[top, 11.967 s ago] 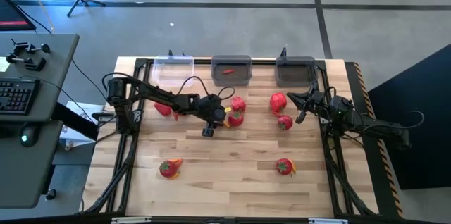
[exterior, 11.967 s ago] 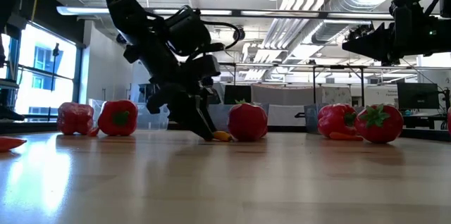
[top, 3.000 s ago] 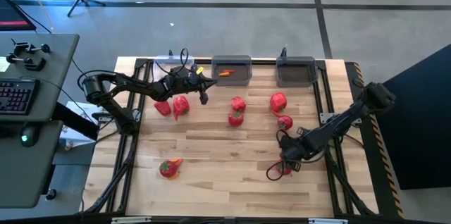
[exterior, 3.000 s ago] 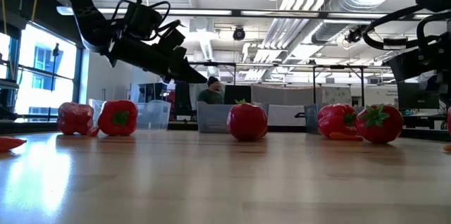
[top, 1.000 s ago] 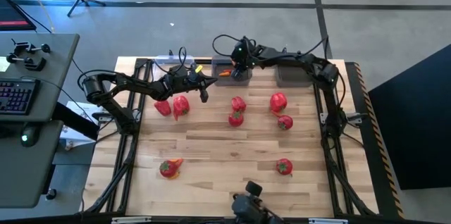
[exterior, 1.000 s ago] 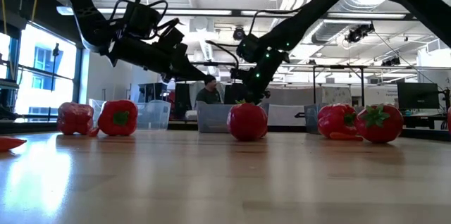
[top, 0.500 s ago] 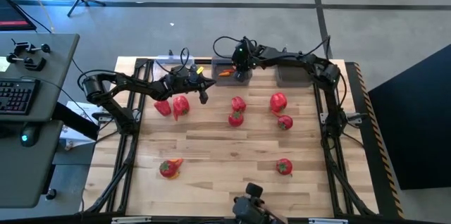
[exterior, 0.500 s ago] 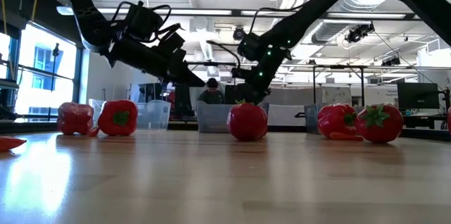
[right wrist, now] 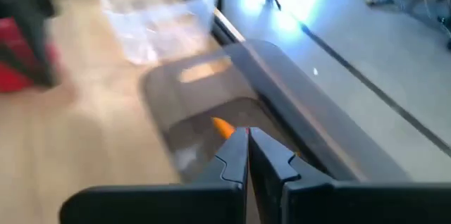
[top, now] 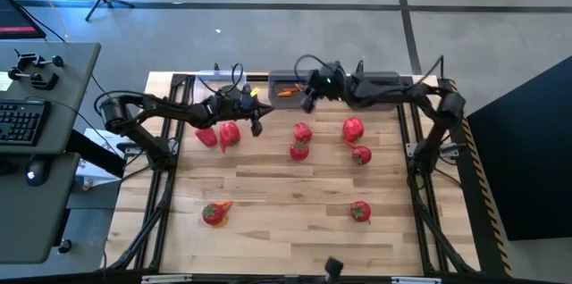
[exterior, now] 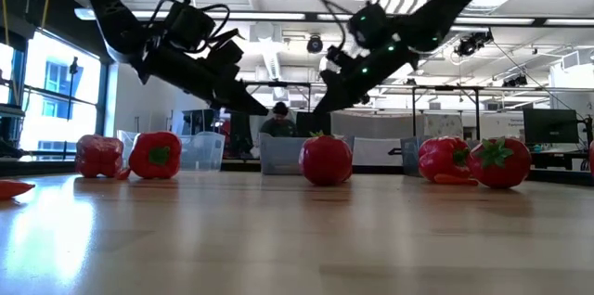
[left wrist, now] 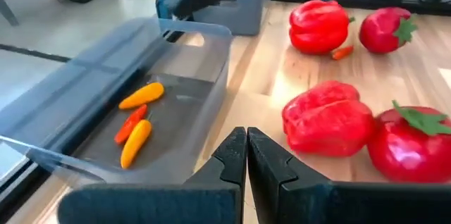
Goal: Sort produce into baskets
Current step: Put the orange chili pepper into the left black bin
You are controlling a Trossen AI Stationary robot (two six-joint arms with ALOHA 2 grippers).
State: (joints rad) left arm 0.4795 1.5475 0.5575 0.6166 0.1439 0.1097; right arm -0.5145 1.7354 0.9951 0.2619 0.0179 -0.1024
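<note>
- A tomato (top: 359, 212) and a tomato with a chilli (top: 213, 213) lie nearest, well apart on the table (top: 286, 230).
- Mid-table sit two peppers (top: 219, 134), a pepper and tomato pair (top: 300, 140), then another pepper (top: 352, 128) and tomato (top: 361, 154).
- The left gripper (top: 256, 127) hangs above the table near the clear basket (top: 217, 80), fingers pressed together, holding nothing.
- The right gripper (top: 307, 103) hovers at the middle grey basket (top: 293, 79), which holds small orange chillies (left wrist: 136, 122); its fingers (right wrist: 232, 155) are pressed together, empty.
- The right grey basket (top: 377, 87) stands at the far edge.
</note>
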